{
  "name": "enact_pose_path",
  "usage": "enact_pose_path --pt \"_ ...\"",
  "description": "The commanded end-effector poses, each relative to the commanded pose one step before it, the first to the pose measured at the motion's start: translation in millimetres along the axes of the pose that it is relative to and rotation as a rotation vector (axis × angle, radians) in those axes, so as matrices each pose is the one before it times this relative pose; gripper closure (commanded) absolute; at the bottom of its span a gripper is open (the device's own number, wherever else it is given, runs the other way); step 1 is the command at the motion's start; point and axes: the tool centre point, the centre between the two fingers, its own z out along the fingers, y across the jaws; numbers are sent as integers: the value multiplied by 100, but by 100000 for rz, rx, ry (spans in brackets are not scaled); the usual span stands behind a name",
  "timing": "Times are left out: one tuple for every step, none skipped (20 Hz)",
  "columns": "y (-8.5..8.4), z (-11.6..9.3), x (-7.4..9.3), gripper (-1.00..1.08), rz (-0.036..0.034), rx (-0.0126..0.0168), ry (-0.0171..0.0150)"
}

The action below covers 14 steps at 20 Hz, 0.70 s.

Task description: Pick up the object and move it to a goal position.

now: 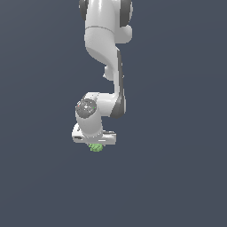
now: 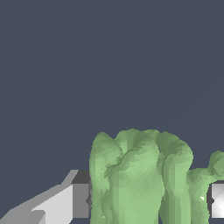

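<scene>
Arm (image 1: 104,40): smooth white shell with a soft sheen, plastic-like; dark glossy inserts are seen at the joints. A grey, metallic-looking disc is seen on the wrist. End effector (image 2: 148,201): fingers (image 2: 65,203) rendered in flat, matt pale grey with darker pads. Object (image 2: 140,179): light green, matt, lumpy and ridged, faceted surface, no shine. Background: uniform matt dark blue-grey, no texture noted.

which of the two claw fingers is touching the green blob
Both seem to. In the wrist view the grey-padded finger presses against one side of the blob, and the white finger meets its other side.
</scene>
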Motion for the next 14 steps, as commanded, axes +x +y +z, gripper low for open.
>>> enact_pose_path --pt "11 -4 13 108 12 -7 32" --pt "0 0 0 108 0 0 0" --pt "0 0 0 108 0 0 0" --pt "-44 -20 -6 108 -64 14 22" --pt "-22 -33 1 108 0 0 0" --pt "-67 -98 4 108 0 0 0" --pt "-113 -164 7 108 0 0 0" --pt "-159 -230 10 108 0 0 0" --pt "-205 -298 14 108 0 0 0" --pt "-253 -369 17 108 0 0 0" --pt "-303 -441 21 108 0 0 0" --pt "-355 -517 25 108 0 0 0" --pt "-407 -593 30 108 0 0 0" --pt "-455 -665 34 108 0 0 0"
